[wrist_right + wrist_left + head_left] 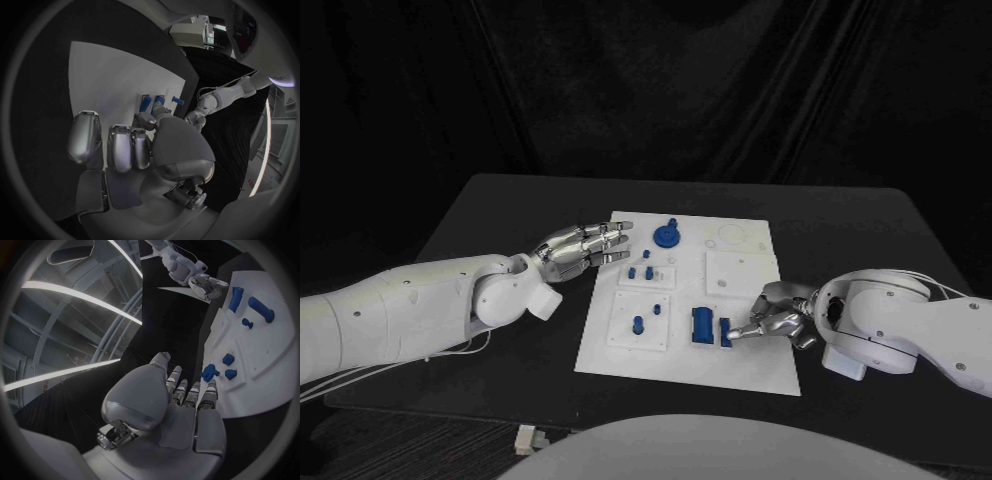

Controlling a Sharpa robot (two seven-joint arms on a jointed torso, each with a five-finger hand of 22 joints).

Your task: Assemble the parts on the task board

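Note:
The white task board (740, 360) lies in the middle of the black table. It carries a round blue part (669, 236), small blue pegs (640, 270), a single peg (638, 323) and two upright blue blocks (702, 325). My right hand (773, 320) is at the board's right side, and a finger stretches out toward the nearer blue block (727, 335), whose blue tops (159, 101) show past the fingertips. My left hand (581, 247) hovers at the board's upper left edge with its fingers stretched out. A small blue part (209, 372) sits just beyond its fingertips (211, 386).
Square white insets (733, 270) and a faint ring outline (730, 237) mark the board's right half. Black table (516, 210) surrounds the board, with a dark curtain behind. My right hand (203, 282) also appears in the left wrist view beside the blocks (236, 299).

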